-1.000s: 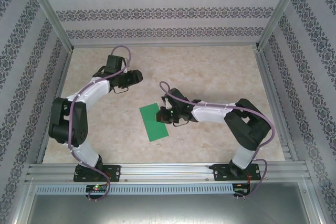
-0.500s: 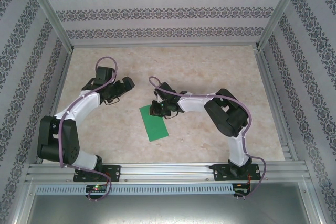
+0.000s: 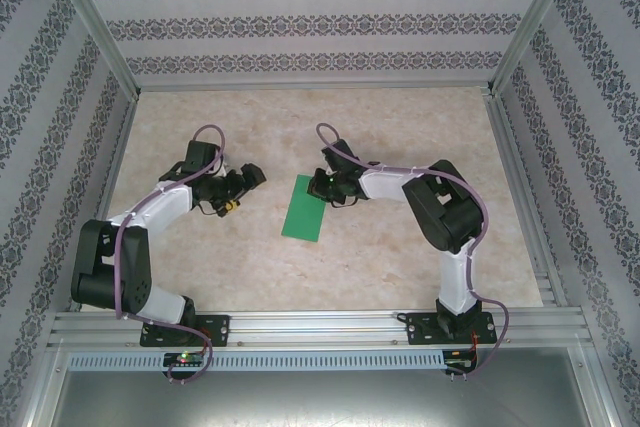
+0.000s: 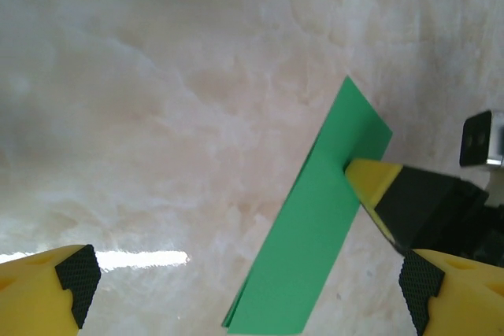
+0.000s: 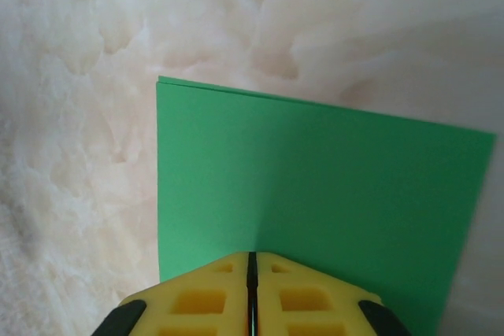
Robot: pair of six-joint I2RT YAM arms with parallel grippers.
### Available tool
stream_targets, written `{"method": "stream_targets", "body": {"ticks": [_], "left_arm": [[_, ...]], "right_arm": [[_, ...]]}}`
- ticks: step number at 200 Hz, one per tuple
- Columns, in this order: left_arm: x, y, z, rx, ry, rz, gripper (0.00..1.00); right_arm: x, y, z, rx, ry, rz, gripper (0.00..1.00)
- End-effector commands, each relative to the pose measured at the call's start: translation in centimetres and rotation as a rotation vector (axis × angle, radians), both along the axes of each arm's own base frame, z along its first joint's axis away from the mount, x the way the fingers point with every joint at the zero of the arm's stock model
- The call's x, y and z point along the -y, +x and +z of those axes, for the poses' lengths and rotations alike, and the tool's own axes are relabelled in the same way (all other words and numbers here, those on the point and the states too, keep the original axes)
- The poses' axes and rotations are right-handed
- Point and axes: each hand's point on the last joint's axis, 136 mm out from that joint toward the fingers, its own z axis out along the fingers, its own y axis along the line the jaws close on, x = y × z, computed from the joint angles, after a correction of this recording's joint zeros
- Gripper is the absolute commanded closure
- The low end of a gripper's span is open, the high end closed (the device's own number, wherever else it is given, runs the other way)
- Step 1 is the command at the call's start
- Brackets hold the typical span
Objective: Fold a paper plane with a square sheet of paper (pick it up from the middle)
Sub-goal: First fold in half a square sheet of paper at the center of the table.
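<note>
The square sheet of paper point(image 3: 304, 212) is bright green and folded double into a narrow rectangle at the table's middle. Two layers show along its edge in the left wrist view point(image 4: 311, 234) and the right wrist view point(image 5: 315, 171). My right gripper point(image 3: 322, 185) point(image 5: 252, 261) is shut near the sheet's far short edge, its yellow fingers point(image 4: 372, 181) pressing on top of the paper. My left gripper point(image 3: 240, 192) point(image 4: 246, 277) stands wide open just left of the sheet, nothing between its fingers. Whether the sheet rests flat or is lifted I cannot tell.
The pale marbled table point(image 3: 400, 137) is boxed in by patterned walls and aluminium posts. An aluminium rail point(image 3: 320, 327) carries both arm bases along the near edge. Bare tabletop lies behind and to the right of the arms.
My right gripper has swung to the sheet's far edge, and the sheet has shifted away from me and turned. My left gripper has come toward the near edge, down to the sheet's left, and opened wider.
</note>
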Motion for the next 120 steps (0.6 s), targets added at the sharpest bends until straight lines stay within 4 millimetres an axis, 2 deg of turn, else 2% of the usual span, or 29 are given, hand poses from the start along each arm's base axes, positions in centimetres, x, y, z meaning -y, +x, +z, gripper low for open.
{"method": "stream_targets", "body": {"ticks": [1,25,61,76,120], "left_arm": [[2.3,-1.8,-0.7,-0.052,-0.079,-0.075,0.01],[3.9,-3.2,-1.4,-0.081,-0.099,-0.118,0.01],[5.6,-4.5,-2.2,-0.117,-0.102,-0.157,0.07],[6.6,-5.0,-2.4,-0.132,-0.104,-0.186,0.10],[7.8,-5.8,-2.9,-0.167,-0.098,-0.225,0.22]], "right_arm": [[-0.3,0.0,3.7,0.081,0.033,0.038,0.87],[0.4,-0.4,4.0,0.076,0.000,0.051,0.82],[0.9,-1.1,2.0,-0.003,-0.047,0.050,0.82],[0.6,-1.5,1.9,-0.023,-0.036,0.061,0.82],[0.3,-4.6,2.6,-0.079,-0.012,0.101,0.80]]}}
